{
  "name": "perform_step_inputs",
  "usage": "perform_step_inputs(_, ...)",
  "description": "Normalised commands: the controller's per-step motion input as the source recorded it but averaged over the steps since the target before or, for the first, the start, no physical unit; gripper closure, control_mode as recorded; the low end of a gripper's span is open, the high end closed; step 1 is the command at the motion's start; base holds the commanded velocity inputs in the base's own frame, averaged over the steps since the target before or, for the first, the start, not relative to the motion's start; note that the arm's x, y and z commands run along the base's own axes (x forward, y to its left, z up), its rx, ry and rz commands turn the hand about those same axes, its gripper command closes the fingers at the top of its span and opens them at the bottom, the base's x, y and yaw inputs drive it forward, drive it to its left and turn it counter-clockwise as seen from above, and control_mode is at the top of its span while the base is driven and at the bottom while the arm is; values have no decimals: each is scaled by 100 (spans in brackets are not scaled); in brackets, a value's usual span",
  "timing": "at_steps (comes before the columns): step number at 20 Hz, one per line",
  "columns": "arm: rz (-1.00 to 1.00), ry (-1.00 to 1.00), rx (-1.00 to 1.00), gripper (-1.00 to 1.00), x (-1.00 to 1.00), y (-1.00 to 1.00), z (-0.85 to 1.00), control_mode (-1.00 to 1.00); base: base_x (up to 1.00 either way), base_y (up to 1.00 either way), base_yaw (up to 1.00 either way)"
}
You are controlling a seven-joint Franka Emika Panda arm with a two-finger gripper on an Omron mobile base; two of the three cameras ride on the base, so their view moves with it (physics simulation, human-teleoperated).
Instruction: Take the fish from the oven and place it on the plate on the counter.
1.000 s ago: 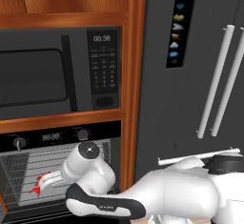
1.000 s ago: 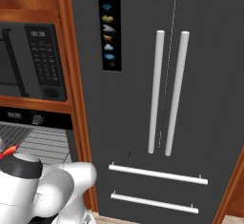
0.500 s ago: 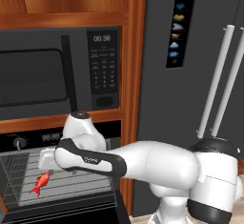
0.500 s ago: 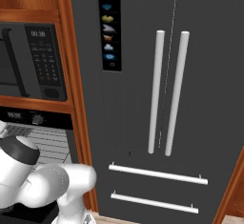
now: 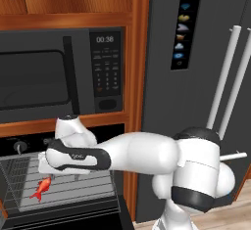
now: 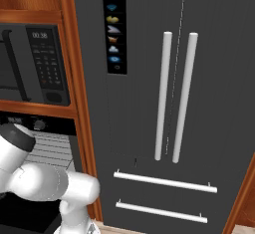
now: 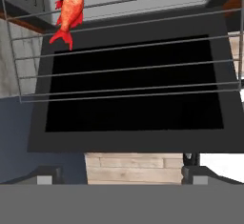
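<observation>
The oven (image 5: 59, 175) stands open below the microwave (image 5: 61, 75), with its door (image 7: 128, 80) folded down and a grey wire rack (image 5: 63, 182) slid out over it. The fish (image 5: 42, 187) lies flat on this rack, toward the left side of the rack in the left base view. It is red-orange, with its forked tail pointing toward the lower left in that view.

The arm reaches from the base toward the oven opening, with the forearm crossing in front of the cavity just above the rack. The white hand sits over the rack, above and just to the right of the fish, not touching it.

In the hand view, the fish (image 7: 70, 13) sits at the upper left on the rack bars, with the dark glass panel of the lowered door visible through the bars beneath it. The two tips of the claw (image 7: 122, 174) rise at the bottom corners of this view, far apart from each other. The claw is spread wide and carries nothing. The fish is well apart from both tips.

In the right base view, the refrigerator (image 6: 199, 78) with two vertical bar handles stands to the right of the oven column, beyond a wooden panel (image 6: 74, 78).
</observation>
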Motion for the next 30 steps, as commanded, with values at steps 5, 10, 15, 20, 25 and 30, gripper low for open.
perform_step_inputs(5, -8, -3, -5, -100, 16, 21, -72, -100, 0, 0, 0)
perform_step_inputs(10, -4, -6, 0, -100, 27, 44, -25, -100, 0, 0, 0)
perform_step_inputs(15, -5, -19, -1, -100, 43, 22, -29, -100, 0, 0, 0)
perform_step_inputs(20, -5, -27, 0, -100, 18, 3, -40, -100, 0, 0, 0)
perform_step_inputs(25, 0, -14, 8, -100, 12, 9, -50, -100, 0, 0, 0)
perform_step_inputs(30, 3, -1, 13, -100, 8, 0, -21, -100, 0, 0, 0)
